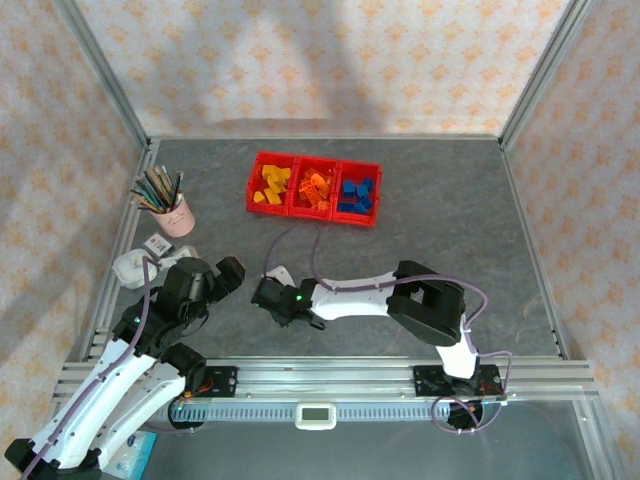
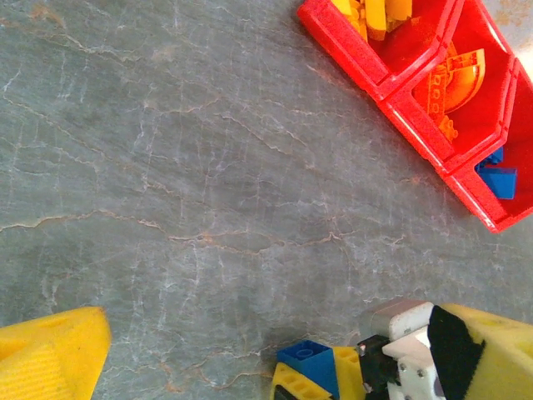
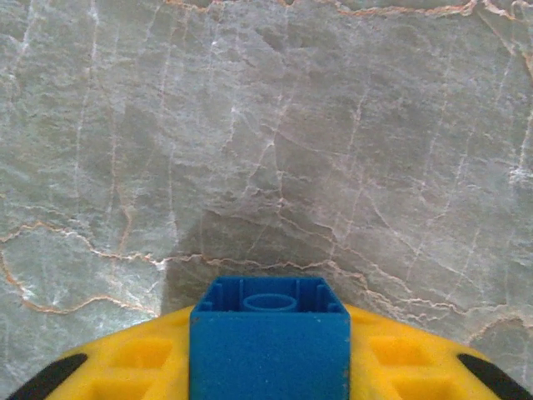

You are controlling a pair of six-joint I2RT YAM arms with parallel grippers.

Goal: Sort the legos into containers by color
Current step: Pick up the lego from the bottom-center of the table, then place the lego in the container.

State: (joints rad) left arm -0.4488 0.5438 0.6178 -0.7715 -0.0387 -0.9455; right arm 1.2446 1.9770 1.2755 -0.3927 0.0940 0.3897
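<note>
So the right gripper (image 1: 272, 300) is clamped on a blue lego (image 3: 268, 342) at the table's (image 1: 450, 230) near side. Its blue bin (image 1: 357, 219), rightmost of the containers (image 1: 300, 213), lies toward 1 o'clock. The left gripper (image 1: 228, 272) sits spread and empty at 10 o'clock.

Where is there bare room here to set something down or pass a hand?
Bare: the right side of the table, from the bins to the right rail, and the strip behind the bins. Crowded: the left edge around the pencil cup, and near centre, where the right fingers hold a blue brick.
</note>
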